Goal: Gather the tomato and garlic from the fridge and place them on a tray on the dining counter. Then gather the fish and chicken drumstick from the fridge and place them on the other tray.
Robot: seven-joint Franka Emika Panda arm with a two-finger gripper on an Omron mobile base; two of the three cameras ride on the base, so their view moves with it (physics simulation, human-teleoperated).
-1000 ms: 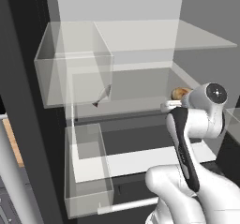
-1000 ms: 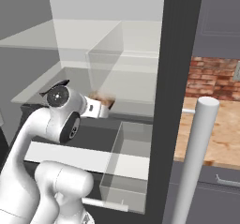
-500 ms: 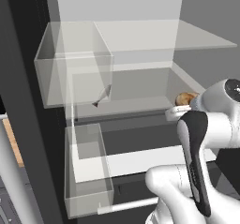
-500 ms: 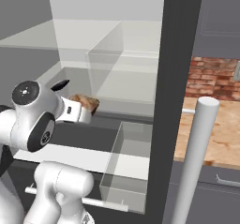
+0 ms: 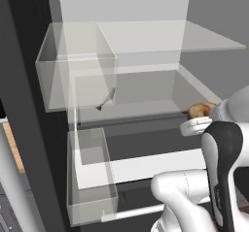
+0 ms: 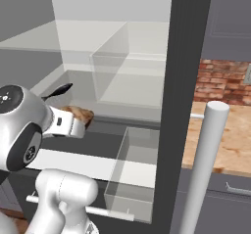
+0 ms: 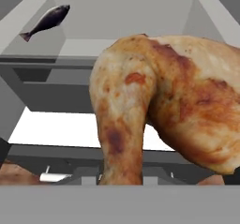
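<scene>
A browned chicken drumstick (image 7: 159, 110) sits between my fingers and takes up most of the hand view. It pokes out beyond my gripper (image 5: 198, 120) at the right of the fridge's middle shelf, and the drumstick (image 6: 81, 114) also juts from my gripper (image 6: 73, 123) in the right base view. The gripper is shut on it, held just in front of the shelf edge. A small dark fish (image 7: 47, 20) lies further back on that shelf, seen as the fish (image 5: 106, 100) at the shelf's left and the fish (image 6: 59, 90) behind my hand.
The fridge stands open with a glass upper shelf (image 5: 165, 37) and clear bins (image 5: 78, 75) on the left. A white ledge (image 5: 146, 165) lies below the shelf. The dark fridge door (image 6: 179, 81) and its round handle (image 6: 206, 164) stand at right, before a wooden counter (image 6: 230, 140).
My hand has drawn back out of the shelf with the drumstick, moving rightward in the left base view and leftward in the right base view. The fish has stayed in place.
</scene>
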